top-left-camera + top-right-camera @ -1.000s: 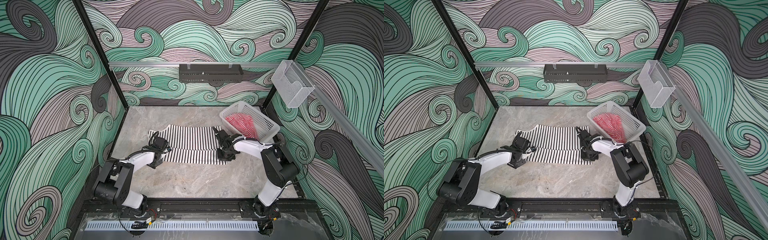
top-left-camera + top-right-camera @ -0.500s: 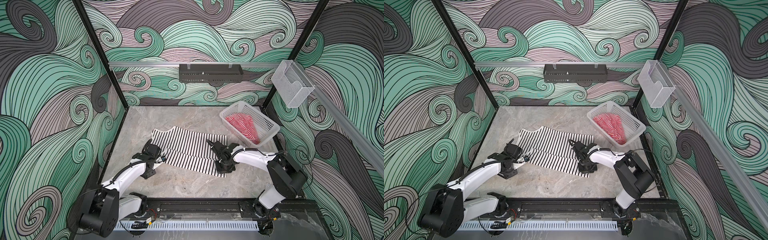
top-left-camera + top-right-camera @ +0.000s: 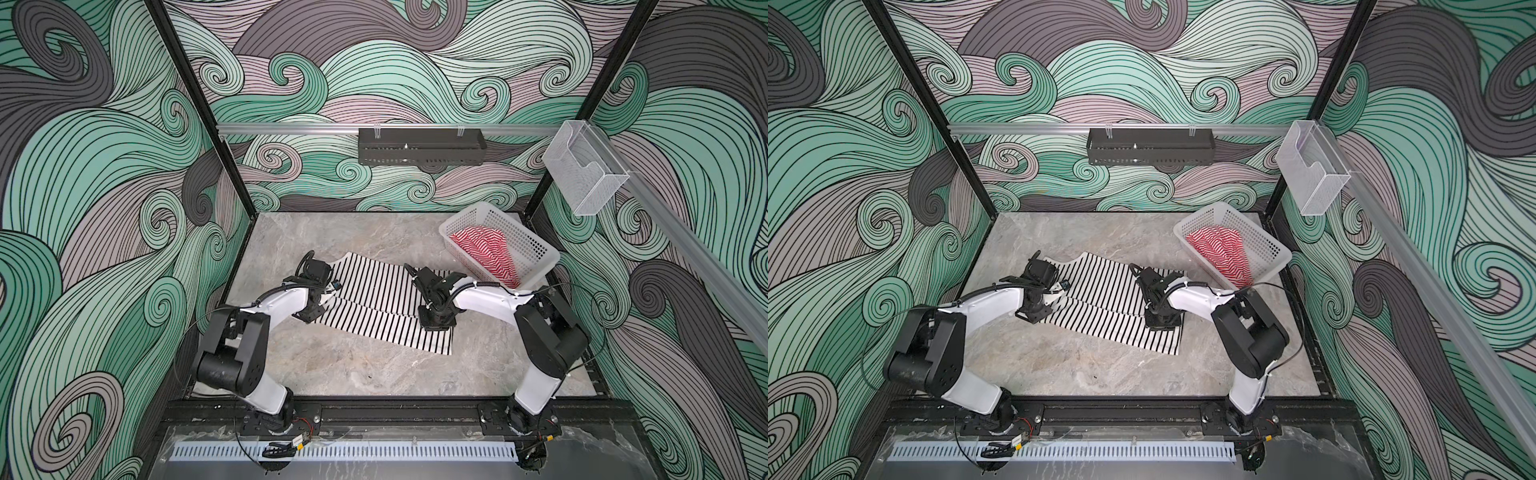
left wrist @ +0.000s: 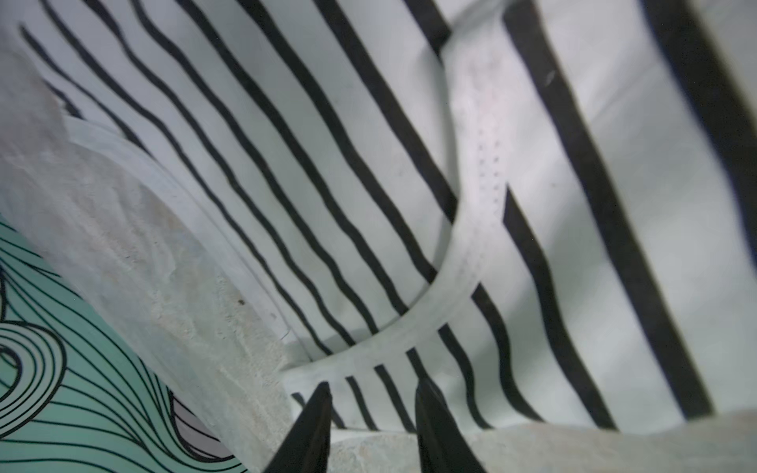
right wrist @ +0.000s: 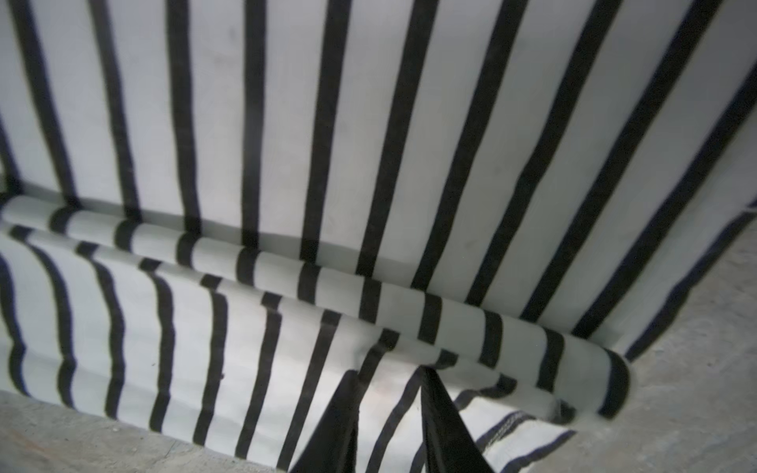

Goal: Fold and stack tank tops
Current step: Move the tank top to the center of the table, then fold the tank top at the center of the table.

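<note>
The black-and-white tank top (image 3: 374, 291) (image 3: 1100, 286) lies mid-table, skewed, with a fold line running across it. My left gripper (image 3: 309, 311) (image 4: 372, 389) points down at its left end by the strap trim, and striped cloth sits between the fingertips. At the right end my right gripper (image 3: 434, 322) (image 5: 389, 376) is part open on the cloth next to a rolled fold. The red-and-white tank top (image 3: 484, 249) (image 3: 1219, 247) lies crumpled in the white basket (image 3: 540, 257).
The basket stands at the back right corner of the marble table (image 3: 353, 374). A black tray (image 3: 419, 147) hangs on the back rail. A white wire-mesh holder (image 3: 582, 174) hangs on the right rail. Patterned walls close in three sides.
Both grippers have dragged the black-and-white top toward the front. It lay square before, already with the fold across it; now it is skewed.
</note>
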`<action>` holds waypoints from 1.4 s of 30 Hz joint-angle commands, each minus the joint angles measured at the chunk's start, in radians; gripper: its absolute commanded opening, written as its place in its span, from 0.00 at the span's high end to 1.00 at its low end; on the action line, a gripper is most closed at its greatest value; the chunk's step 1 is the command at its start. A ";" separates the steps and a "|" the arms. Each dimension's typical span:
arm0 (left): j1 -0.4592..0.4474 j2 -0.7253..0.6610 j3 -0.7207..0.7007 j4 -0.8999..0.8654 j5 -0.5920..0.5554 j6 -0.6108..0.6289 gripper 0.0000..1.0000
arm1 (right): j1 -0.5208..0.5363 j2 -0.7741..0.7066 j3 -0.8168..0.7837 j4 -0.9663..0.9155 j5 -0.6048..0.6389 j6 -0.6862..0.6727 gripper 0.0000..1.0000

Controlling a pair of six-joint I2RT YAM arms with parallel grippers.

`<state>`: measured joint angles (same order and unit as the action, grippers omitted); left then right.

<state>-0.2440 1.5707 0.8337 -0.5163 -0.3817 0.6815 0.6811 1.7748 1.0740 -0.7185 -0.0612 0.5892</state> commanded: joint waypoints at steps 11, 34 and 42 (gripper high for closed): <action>0.047 -0.114 -0.188 -0.071 -0.004 0.109 0.64 | 0.099 -0.012 -0.151 0.049 -0.065 0.084 0.72; 0.078 0.066 0.399 -0.202 0.227 -0.131 0.50 | -0.186 0.055 0.261 -0.035 -0.075 -0.094 0.48; 0.075 0.419 0.764 -0.281 0.354 -0.214 0.49 | -0.298 0.180 0.367 -0.037 -0.028 -0.111 0.52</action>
<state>-0.1707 1.9385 1.5131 -0.7448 -0.1013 0.5205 0.4007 1.9392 1.4094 -0.7231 -0.1223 0.4976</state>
